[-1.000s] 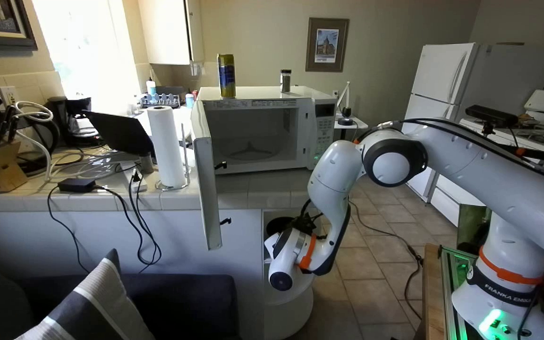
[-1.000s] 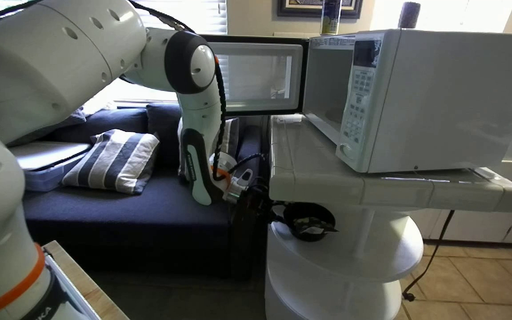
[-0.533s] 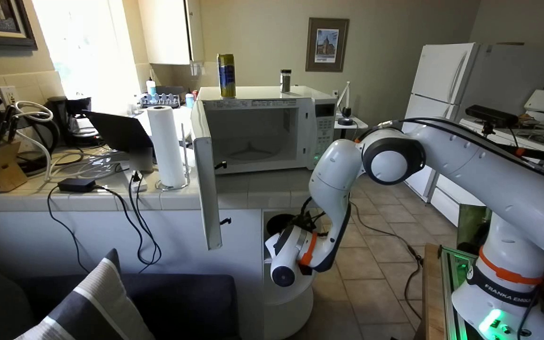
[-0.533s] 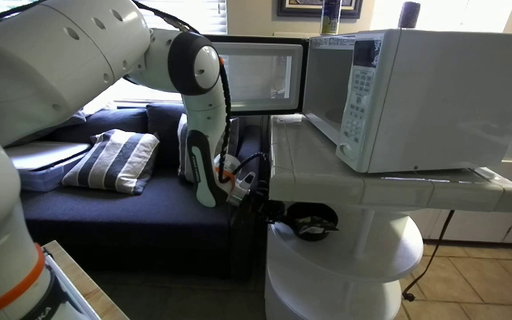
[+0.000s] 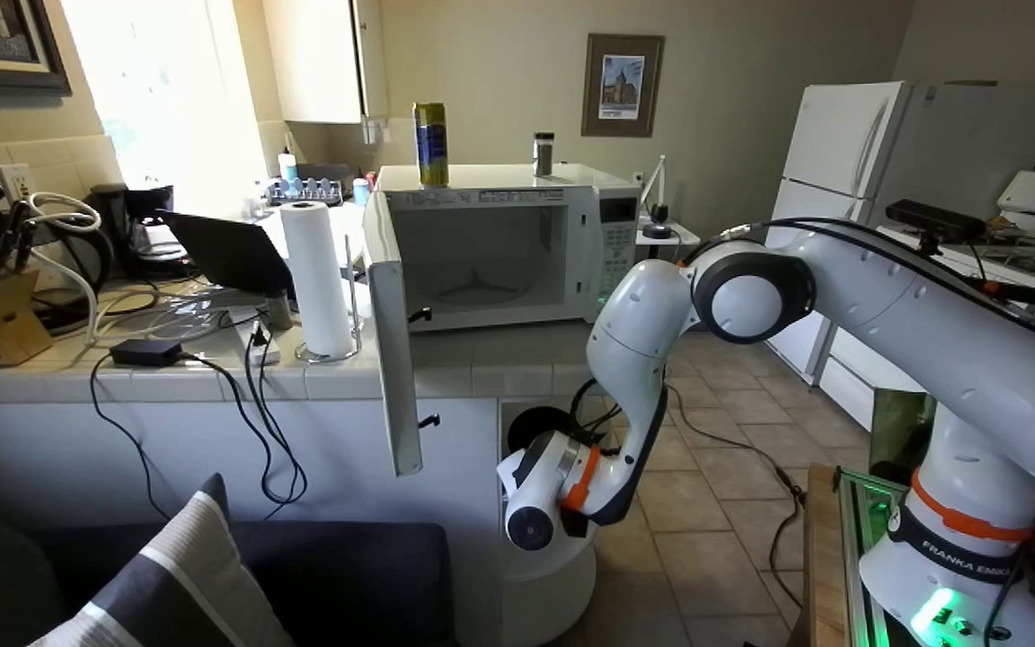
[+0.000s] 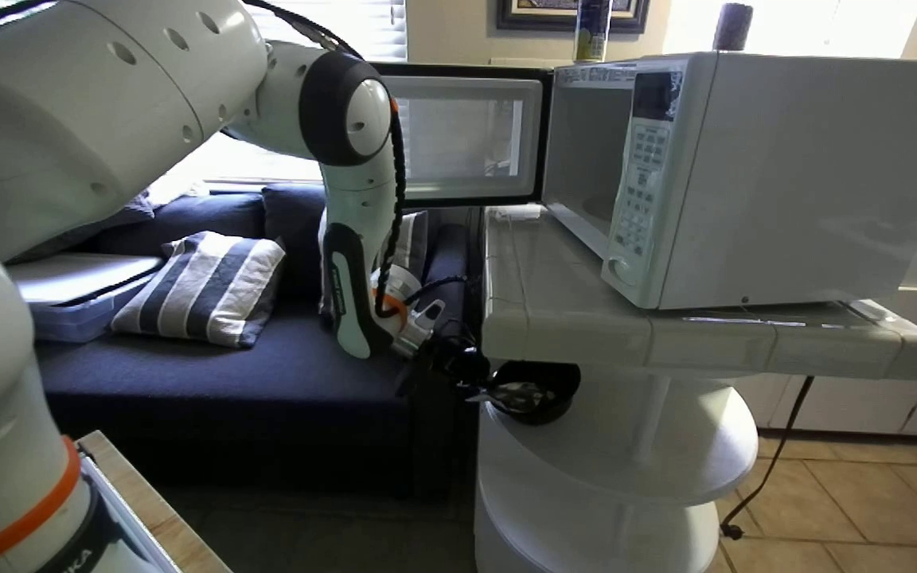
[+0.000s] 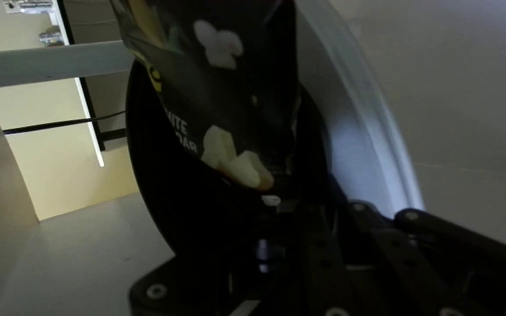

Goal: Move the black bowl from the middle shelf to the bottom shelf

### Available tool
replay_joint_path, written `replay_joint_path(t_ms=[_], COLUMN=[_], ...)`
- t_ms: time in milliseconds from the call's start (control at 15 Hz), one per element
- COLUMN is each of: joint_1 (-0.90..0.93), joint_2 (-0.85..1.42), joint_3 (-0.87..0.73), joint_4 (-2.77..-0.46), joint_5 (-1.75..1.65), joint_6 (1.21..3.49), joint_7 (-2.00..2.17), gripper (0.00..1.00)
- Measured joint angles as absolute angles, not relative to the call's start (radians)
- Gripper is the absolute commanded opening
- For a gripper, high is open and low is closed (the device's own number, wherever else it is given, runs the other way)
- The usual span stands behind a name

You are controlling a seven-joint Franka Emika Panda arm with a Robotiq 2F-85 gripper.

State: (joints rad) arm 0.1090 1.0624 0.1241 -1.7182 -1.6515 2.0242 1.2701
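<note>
- The fingers [image 7: 321,250] are clamping the bag in the black bowl [image 6: 558,384], though their very tips are sitting in deep shadow.
- The bowl is standing tilted just beyond the fingers.
- The dark printed bag [image 7: 235,101] is lying inside it, between the fingers.
- The middle shelf [image 6: 665,458] is lying below them; whether the bowl is touching it, I cannot tell. The bottom shelf [image 6: 610,533] is lying farther below.
- In both exterior views, the arm [image 5: 639,332] is arching over and hanging steeply, slanting the fingers down toward the bowl.
</note>
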Motion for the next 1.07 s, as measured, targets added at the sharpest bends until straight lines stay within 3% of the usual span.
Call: replay_joint_path(t_ms=[1067], joint_1=[0.166], joint_2=[0.934], joint_3=[0.228], joint_4=[-1.926], joint_5=[-1.402], joint_6=[2.218], joint_7=[1.296], gripper=[0.02])
